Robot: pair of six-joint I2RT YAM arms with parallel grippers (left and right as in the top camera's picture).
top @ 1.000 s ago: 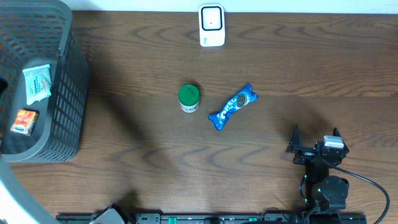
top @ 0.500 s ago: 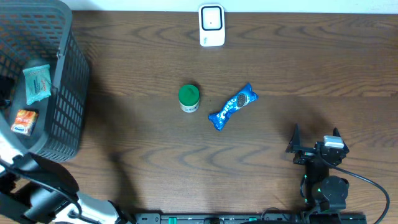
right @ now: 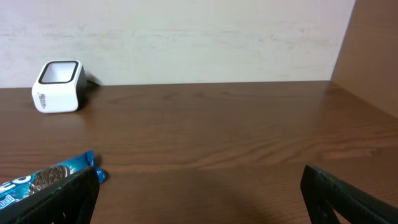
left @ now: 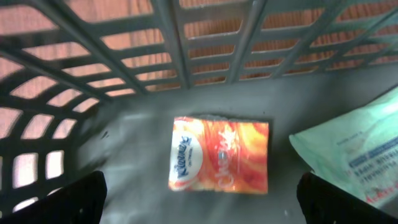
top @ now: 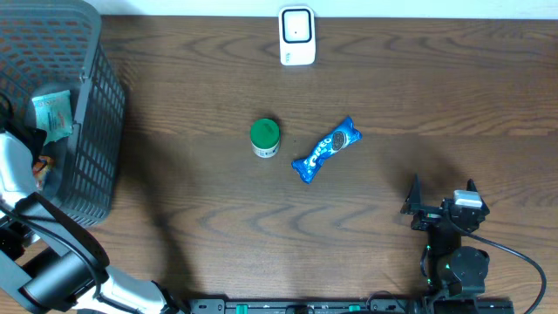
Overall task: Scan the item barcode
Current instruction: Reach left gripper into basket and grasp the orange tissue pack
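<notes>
Left gripper (left: 205, 202) hangs spread wide over the orange packet (left: 219, 154) inside the basket (left: 186, 56); right gripper (top: 442, 196) rests spread, empty.

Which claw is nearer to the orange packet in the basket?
Left. The left claw hangs open just above the orange packet inside the basket; the right claw sits far across the table.
</notes>
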